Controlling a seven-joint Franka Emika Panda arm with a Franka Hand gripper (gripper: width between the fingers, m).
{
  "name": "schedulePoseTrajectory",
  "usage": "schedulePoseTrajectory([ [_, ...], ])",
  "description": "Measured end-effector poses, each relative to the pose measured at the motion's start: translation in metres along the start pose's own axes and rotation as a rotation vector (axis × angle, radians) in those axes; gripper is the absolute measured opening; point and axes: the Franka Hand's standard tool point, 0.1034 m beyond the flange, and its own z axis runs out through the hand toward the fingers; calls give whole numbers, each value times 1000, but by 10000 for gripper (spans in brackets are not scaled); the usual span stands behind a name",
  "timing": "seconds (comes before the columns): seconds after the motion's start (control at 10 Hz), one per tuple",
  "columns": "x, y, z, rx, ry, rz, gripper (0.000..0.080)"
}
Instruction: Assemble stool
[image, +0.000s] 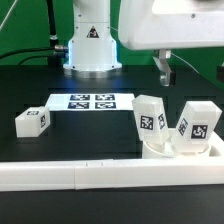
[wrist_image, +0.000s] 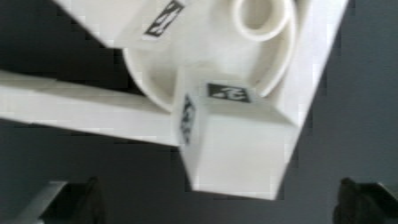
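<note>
Exterior view: the gripper hangs above the table, clear of every part. It is up above the seat, toward the exterior view's right.
Fingers: spread wide in the wrist view, with one dark tip near each side edge and nothing pinched between them.
Seat: a round white disc lying flat on the table, right against the border rail.
Standing legs: the first standing leg and the second standing leg are both up on the seat with tags facing out, each leaning a little. Can't tell whether they are fully seated.
Loose leg: the loose leg sits on the table at the exterior view's left, past the marker board. It is well apart from both the seat and the gripper.
Wrist view: the centred leg sits just ahead of the fingertips, roughly on the midline between them. Can't tell which of the two standing legs it is.
Key relation: the fingers are over the seat group, not the loose leg. The centred leg's long axis runs roughly vertical, so it points up toward the fingers.
Judgement: if the next move works the centred leg, it is a short straight drop with the gap already lined up. If it fetches the loose leg, it is a long traverse toward the exterior view's left.
Risk: the leaning legs stand close together, so a descending finger could clip the neighbour.
</note>
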Motion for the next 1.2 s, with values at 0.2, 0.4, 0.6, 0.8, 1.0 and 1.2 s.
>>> schedulePoseTrajectory([
  [0.2, 4, -3, 6, 46, 2, -115, 649],
  [0.4, 7, -4, 10, -26, 22, -260, 649],
  [0.6, 6, 1, 11, -34, 18, -397, 649],
  [0.8, 6, 5, 14, -61, 3, -610, 649],
  [1.0, 9, -6, 20, -118, 26, -834, 649],
  [1.2, 7, -5, 23, -134, 16, -962, 649],
])
